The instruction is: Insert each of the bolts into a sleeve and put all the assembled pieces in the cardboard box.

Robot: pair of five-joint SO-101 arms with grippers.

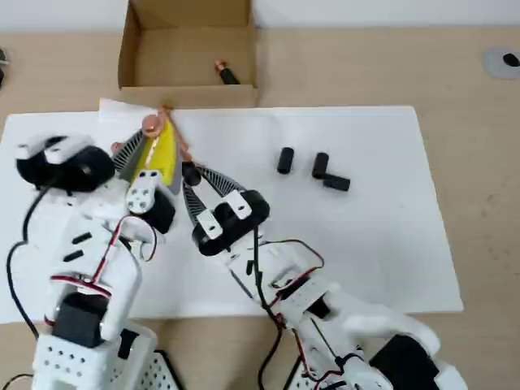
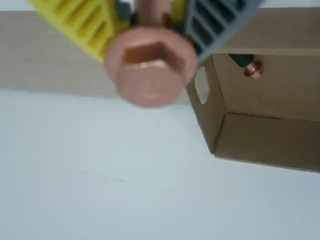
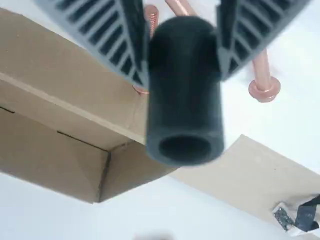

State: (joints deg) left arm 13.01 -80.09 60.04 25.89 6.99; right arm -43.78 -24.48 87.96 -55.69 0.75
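Two robot arms work side by side over a white sheet (image 1: 366, 244) spread on the table (image 1: 479, 162). The left tool (image 2: 150, 20) is clamped on a copper bolt (image 2: 150, 65), yellow finger on one side and grey on the other, with the hexagonal head pointing out past the fingertips. The bolt is held just in front of the front wall of the cardboard box (image 1: 191, 96). Just beside it, nearer the arms' bases, the right tool (image 3: 182, 45) grips a black sleeve (image 3: 185, 100) between its grey fingers; the sleeve's open bore juts beyond the fingertips. Bolt and sleeve are close together but apart. More bolts (image 3: 263, 87) lie on the sheet by the box, beyond the gripped sleeve. One assembled piece (image 1: 226, 73) rests inside the box, near its front wall. Three loose sleeves (image 1: 285, 160) lie together on the sheet, well apart from both tools, on the right arm's side.
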